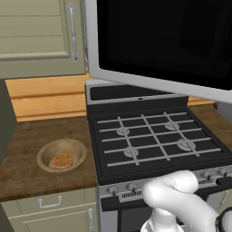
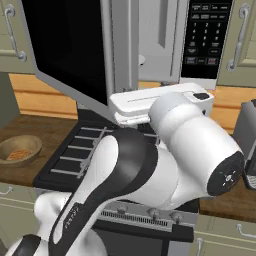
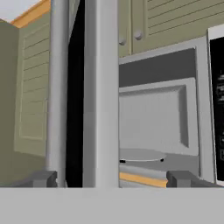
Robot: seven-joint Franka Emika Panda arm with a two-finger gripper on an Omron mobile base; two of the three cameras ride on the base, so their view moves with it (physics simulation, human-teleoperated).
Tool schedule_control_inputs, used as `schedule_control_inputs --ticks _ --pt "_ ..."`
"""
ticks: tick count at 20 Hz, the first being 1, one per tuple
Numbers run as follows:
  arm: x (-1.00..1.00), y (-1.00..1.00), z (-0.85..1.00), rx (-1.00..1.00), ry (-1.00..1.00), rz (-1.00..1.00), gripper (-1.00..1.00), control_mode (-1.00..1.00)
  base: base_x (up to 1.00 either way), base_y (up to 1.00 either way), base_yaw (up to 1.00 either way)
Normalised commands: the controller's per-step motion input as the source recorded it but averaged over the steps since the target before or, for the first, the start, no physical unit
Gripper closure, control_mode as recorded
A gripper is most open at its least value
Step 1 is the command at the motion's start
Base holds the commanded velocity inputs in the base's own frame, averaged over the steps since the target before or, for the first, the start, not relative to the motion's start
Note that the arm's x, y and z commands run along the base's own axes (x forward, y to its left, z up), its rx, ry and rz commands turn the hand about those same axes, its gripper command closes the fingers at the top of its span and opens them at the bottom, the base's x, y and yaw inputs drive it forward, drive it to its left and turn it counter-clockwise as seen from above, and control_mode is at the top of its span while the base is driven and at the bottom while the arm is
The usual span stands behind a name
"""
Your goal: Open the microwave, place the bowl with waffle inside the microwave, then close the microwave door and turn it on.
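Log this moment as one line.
door: open | gripper: open, astride door edge | bowl: on counter, holds waffle | microwave: turntable bare

We see a home kitchen, black gas stove (image 1: 154, 140) set between wooden counter (image 1: 27, 154) stretches, olive cabinets (image 1: 36, 31) above, microwave (image 2: 165, 40) overhead.

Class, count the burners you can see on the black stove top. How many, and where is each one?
4: back left, back right, front left, front right of the stove. None looks hidden.
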Motion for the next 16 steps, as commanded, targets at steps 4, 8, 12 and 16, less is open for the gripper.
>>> schedule_control_inputs --ticks 4,8,12,16 --pt "0.58 -0.23 -0.17 0.02 0.00 0.43 -1.00 -1.00 0.00 0.00 0.00" --pt "0.64 0.00 -0.24 0.00 0.00 0.29 -1.00 -1.00 0.00 0.00 0.00" --pt "0.65 0.03 -0.28 0.00 0.00 0.24 -1.00 -1.00 0.00 0.00 0.00" --pt "0.38 0.09 -0.24 0.00 -0.01 0.18 -1.00 -1.00 0.00 0.00 0.00"
